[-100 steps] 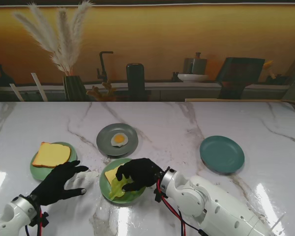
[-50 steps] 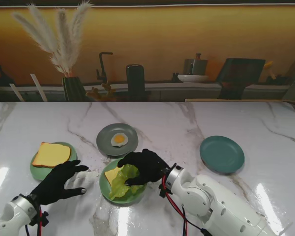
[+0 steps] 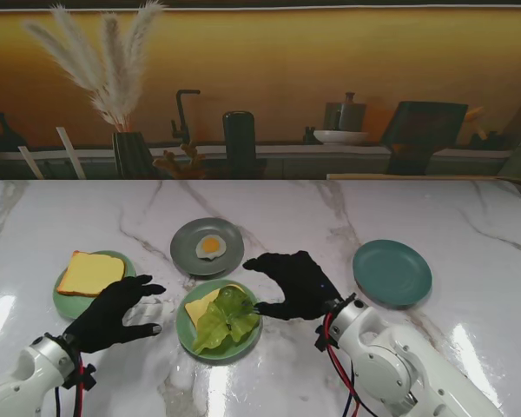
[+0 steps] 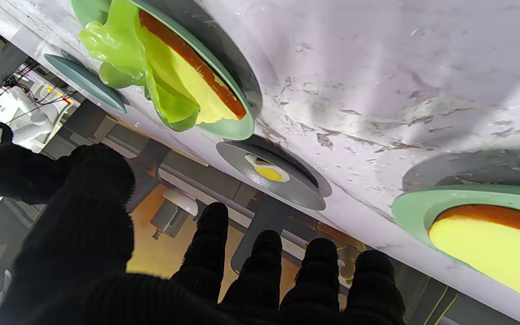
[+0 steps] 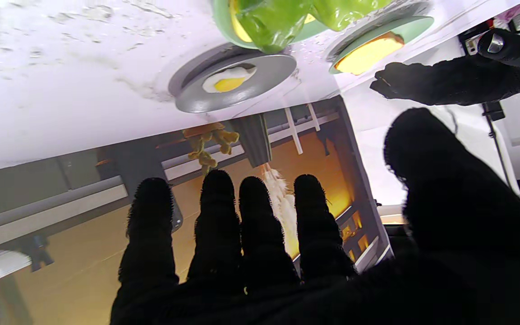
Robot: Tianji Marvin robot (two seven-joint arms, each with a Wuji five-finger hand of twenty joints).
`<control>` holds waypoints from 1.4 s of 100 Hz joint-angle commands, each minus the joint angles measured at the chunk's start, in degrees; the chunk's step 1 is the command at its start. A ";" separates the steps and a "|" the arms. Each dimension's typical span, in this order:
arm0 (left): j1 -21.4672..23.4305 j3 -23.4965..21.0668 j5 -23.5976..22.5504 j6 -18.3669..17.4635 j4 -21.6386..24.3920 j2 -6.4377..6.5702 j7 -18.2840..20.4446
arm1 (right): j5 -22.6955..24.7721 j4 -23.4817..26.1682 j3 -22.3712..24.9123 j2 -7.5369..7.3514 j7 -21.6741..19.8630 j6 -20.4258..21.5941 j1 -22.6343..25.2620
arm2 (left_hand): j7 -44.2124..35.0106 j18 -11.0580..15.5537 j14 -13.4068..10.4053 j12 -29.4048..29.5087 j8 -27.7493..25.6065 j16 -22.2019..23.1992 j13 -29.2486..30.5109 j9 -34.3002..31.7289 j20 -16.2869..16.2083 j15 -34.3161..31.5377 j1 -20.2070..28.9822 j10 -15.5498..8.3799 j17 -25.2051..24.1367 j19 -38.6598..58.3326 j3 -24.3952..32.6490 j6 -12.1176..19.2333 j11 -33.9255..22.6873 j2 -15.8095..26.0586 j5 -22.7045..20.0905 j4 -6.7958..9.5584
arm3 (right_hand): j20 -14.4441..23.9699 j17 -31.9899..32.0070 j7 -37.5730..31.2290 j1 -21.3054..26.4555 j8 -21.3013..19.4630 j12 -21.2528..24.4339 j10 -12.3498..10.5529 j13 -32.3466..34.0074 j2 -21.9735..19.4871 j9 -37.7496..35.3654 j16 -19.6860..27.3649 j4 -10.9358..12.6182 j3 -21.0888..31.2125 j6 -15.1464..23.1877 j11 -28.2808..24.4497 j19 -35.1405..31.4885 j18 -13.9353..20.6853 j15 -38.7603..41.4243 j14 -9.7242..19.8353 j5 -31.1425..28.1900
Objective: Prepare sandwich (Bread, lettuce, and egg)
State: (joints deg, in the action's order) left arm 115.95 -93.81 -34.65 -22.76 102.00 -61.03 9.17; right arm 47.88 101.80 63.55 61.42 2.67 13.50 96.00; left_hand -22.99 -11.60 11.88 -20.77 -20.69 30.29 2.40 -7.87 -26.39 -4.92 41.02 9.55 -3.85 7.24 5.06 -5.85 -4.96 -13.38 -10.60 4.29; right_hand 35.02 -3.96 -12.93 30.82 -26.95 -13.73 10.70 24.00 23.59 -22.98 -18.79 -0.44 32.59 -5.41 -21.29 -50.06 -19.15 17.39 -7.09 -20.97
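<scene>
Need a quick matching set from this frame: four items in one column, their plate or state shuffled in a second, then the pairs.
Items:
1. white-and-yellow fried egg
2. crinkled green lettuce leaf
3. bare yellow bread slice
4. black-gloved right hand

Places or states:
A. on the pale green plate at the far left
B. open, holding nothing
C. on the round grey plate
D. lying on bread on the green plate nearest me

Pairs: 1-C, 2-D, 3-A, 4-B
</scene>
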 commanded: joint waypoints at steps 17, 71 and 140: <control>-1.90 1.68 0.96 1.05 0.32 -0.15 -0.21 | -1.14 3.71 5.32 0.31 0.57 1.55 8.11 | -0.41 -0.53 -1.21 0.45 -0.53 0.26 -0.37 -0.55 -1.04 -1.77 1.94 0.43 -0.79 0.62 0.24 -0.18 -1.36 -0.28 -0.11 1.58 | -2.34 2.03 1.30 -1.96 0.48 0.60 1.40 -3.09 -2.73 4.16 1.05 -0.41 -0.03 -2.18 0.12 0.08 -1.07 -0.35 -0.45 3.77; -9.51 5.02 1.12 6.07 -0.31 0.03 1.06 | -5.93 2.74 2.52 0.41 1.19 7.10 11.78 | 0.61 -1.73 -0.32 1.99 -0.60 -0.36 1.27 -2.45 -0.08 -6.84 2.55 0.92 -0.01 5.98 1.47 -0.81 -7.11 -1.61 -2.26 2.15 | -6.46 9.90 1.18 -0.80 -0.98 -0.62 1.81 -8.47 -4.46 9.11 0.66 -0.07 -0.99 -3.18 -4.15 -2.27 -1.83 2.83 0.13 5.57; -25.29 14.95 -6.42 12.88 -7.57 0.96 3.56 | -6.74 2.46 0.55 0.36 1.39 6.82 12.67 | 2.24 -1.48 1.25 2.39 -0.47 -0.31 4.41 -3.20 3.25 -9.89 2.57 1.35 0.66 19.35 5.61 -2.27 -10.98 -7.39 -3.92 2.09 | -7.90 11.09 0.78 -0.22 -1.53 -0.93 1.68 -9.29 -4.71 9.92 0.58 -0.02 -1.76 -3.02 -6.01 -2.96 -2.17 4.40 0.19 4.61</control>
State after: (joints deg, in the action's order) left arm 93.11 -80.15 -40.82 -10.37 95.39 -59.90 12.27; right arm 41.11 103.85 64.16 60.86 4.32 20.39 107.99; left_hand -21.22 -13.53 12.28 -18.48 -21.18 29.84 6.24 -10.87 -22.90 -14.26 42.72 10.42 -3.49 24.57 9.53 -6.63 -15.50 -19.68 -14.51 4.90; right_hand 27.88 6.00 -12.12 30.30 -27.86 -14.07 12.18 15.66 20.21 -15.10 -18.26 -0.44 32.24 -8.53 -26.23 -51.86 -19.93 21.32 -7.55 -17.01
